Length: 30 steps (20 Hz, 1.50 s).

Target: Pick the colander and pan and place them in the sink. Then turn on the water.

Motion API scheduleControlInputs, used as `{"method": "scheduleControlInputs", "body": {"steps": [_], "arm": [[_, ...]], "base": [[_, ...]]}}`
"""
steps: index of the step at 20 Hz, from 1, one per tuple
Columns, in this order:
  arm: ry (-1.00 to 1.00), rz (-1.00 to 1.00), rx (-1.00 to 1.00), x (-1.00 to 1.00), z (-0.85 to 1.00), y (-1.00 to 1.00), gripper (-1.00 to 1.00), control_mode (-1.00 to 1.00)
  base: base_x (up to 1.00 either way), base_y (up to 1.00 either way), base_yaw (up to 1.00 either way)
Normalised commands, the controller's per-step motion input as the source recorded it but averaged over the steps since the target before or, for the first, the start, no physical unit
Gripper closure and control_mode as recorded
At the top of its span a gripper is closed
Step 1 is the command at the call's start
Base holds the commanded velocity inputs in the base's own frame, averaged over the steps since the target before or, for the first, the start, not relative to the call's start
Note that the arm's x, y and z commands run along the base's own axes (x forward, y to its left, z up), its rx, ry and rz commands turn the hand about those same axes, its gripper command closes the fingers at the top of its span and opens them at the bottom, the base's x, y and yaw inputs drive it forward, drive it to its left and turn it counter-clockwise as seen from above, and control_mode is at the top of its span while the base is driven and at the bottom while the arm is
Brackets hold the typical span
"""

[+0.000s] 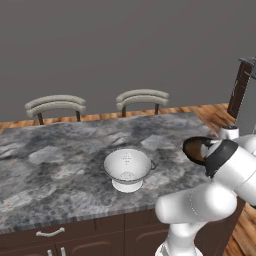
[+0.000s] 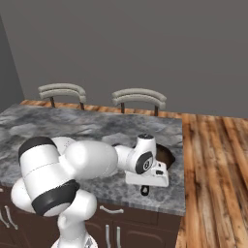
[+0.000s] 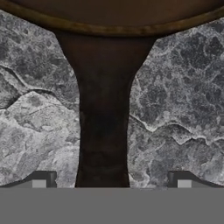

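Colander (image 1: 127, 169): white, perforated, upright on its ring foot on the grey marbled counter (image 1: 55, 165); sits left of the arm in the left base view, near the front edge, well apart from the pan.
Stools: two pale curved chair backs (image 1: 55, 105) (image 1: 142, 98) stand behind the far edge of the counter; same two appear in the right base view (image 2: 62, 90) (image 2: 139, 97).
Cabinet fronts: dark wood doors with pale handles (image 1: 50, 232) below the counter edge.
Pan (image 1: 196, 148): dark brown-black, flat on the counter toward its right end, partly hidden by the arm in the left base view; in the right base view a dark sliver of it (image 2: 163, 154) shows just behind the hand.
Pan handle (image 3: 104, 122): in the hand view it runs straight down the middle from the pan rim (image 3: 118, 27) at the top, lying over the stone surface.
Gripper (image 3: 111, 180): jaws spread wide, one fingertip (image 3: 41, 179) on each side of the handle with stone visible in the gaps; nothing gripped. In the right base view the hand (image 2: 145, 186) points down, low over the counter near its front edge.
Floor: wood planks (image 2: 213, 169) right of the counter.
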Motion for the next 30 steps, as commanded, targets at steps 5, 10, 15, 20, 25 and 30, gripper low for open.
{"method": "scheduleControlInputs", "body": {"steps": [5,10,15,20,25,30], "arm": [[0.00,0.00,0.00,0.00,-0.15,0.00,-1.00,-1.00],[0.00,0.00,0.00,0.00,-0.01,0.00,1.00,-1.00],[0.00,0.00,0.00,0.00,0.00,0.00,1.00,-1.00],[0.00,0.00,0.00,-0.04,0.01,-0.01,1.00,-1.00],[-0.02,0.00,0.00,-0.05,0.09,-0.01,1.00,-1.00],[0.00,0.00,0.00,-0.18,0.32,-0.03,1.00,-1.00]], "base": [[0.00,0.00,0.00],[0.00,0.00,0.00],[0.00,0.00,0.00],[0.00,0.00,0.00],[0.00,0.00,0.00],[0.00,0.00,0.00]]}}
